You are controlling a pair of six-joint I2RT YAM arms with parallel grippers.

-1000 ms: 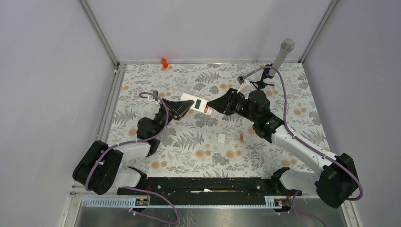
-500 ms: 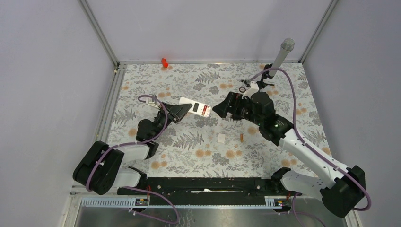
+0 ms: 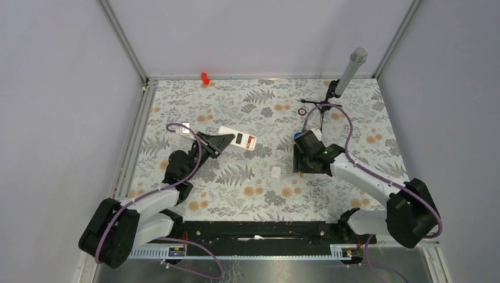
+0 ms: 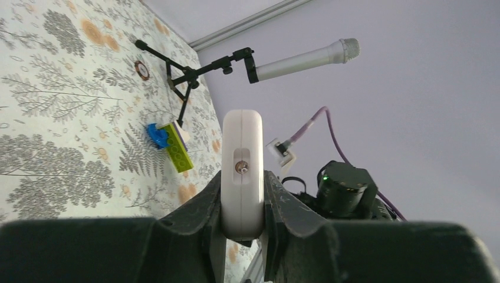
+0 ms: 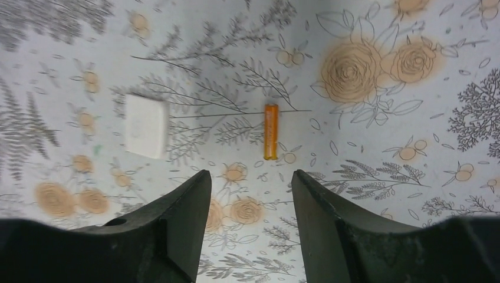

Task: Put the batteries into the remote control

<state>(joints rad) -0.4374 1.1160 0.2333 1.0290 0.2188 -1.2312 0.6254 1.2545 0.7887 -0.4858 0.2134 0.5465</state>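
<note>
My left gripper (image 3: 223, 141) is shut on the white remote control (image 3: 238, 140), held above the table with its open compartment end (image 3: 251, 142) pointing right. In the left wrist view the remote (image 4: 242, 159) stands edge-on, clamped between both fingers (image 4: 207, 203). My right gripper (image 5: 250, 177) is open and empty, pointing down above the table. One orange battery (image 5: 270, 131) lies just ahead of its fingertips. In the top view the right gripper (image 3: 300, 163) hangs right of the small white cover piece (image 3: 275, 171). A second, red battery shows in the remote's open compartment.
The white cover also shows in the right wrist view (image 5: 146, 125). A microphone on a black stand (image 3: 349, 69) and a black ring (image 3: 302, 111) are at the back right. A blue and yellow-green block (image 4: 173, 144) lies near the stand. A red object (image 3: 205, 77) sits at the back edge.
My right arm has pulled away from the remote and swung down and toward me, over the battery. My left gripper has drawn the remote slightly left and lower.
</note>
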